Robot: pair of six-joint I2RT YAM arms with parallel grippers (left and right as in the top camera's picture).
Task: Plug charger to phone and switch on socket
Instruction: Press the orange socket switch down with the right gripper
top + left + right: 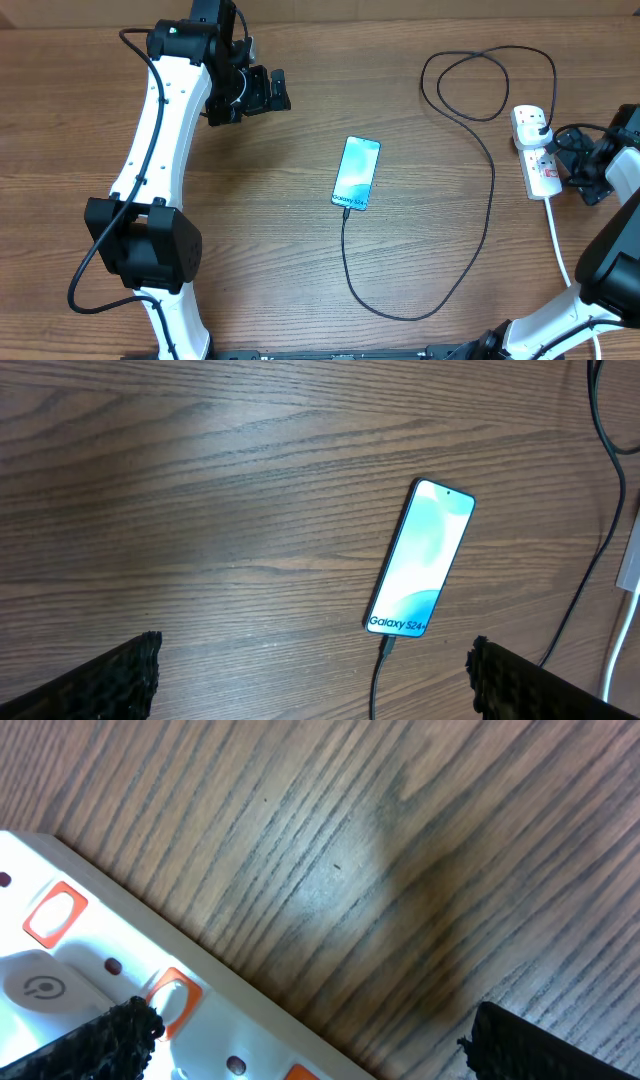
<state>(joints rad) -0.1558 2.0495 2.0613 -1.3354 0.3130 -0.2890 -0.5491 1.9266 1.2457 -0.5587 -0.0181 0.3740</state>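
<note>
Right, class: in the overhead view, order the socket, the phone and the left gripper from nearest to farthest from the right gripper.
1. socket, just beside the right gripper, at the far right.
2. phone, in the middle.
3. left gripper, upper left of the view.

Wide bare counter [250, 250] runs between the left gripper [276, 90], jaws spread, and the phone [357, 173], with nothing blocking that lane. Past the phone it tightens. The charger [489, 215] cable hooks off the phone's near end, sweeps toward the near edge, climbs the right side and coils by the far edge. The right gripper [572, 163], jaws spread too, sits just beside the socket [543, 178], hemmed by that coil and by the white cord [559, 245] trailing toward the near edge.
</note>
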